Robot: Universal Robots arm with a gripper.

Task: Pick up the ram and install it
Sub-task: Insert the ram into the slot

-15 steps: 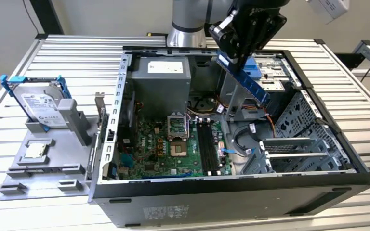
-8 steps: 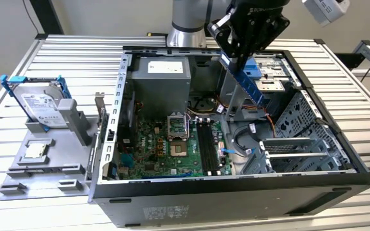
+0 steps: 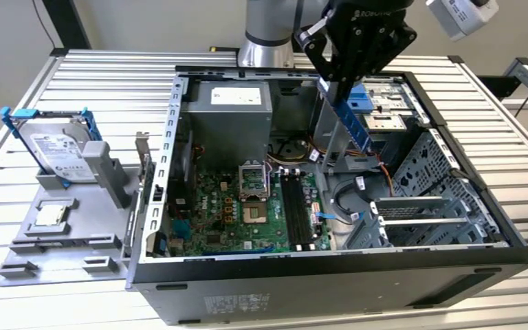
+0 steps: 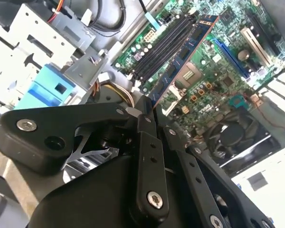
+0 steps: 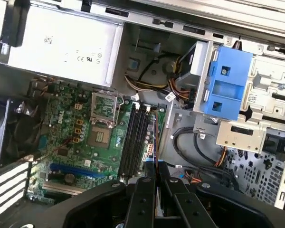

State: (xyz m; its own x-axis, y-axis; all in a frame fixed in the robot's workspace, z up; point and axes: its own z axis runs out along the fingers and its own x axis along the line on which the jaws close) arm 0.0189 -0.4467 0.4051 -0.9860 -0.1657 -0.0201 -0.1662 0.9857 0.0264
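Observation:
The ram (image 3: 356, 124), a thin blue-green stick, hangs slanted above the open computer case (image 3: 177, 172), over its drive-cage side. My gripper (image 3: 337, 81) is shut on the stick's upper end. In the second wrist view the ram (image 4: 185, 54) reaches out from the gripper (image 4: 149, 110) over the motherboard, beside the black memory slots (image 4: 164, 47). In the first wrist view the ram (image 5: 155, 142) shows edge-on as a thin line rising from the gripper (image 5: 155, 178), just beside the memory slots (image 5: 135, 137). The slots (image 3: 296, 203) lie well below the stick.
A grey fixture (image 3: 62, 234) at the exterior view's left holds a hard drive in a blue bracket (image 3: 58, 148) and a small silver chip (image 3: 51, 215). Inside the case are the power supply (image 3: 232, 103), the CPU socket (image 3: 253, 192), a blue drive caddy (image 5: 225, 83) and loose cables (image 5: 190, 142).

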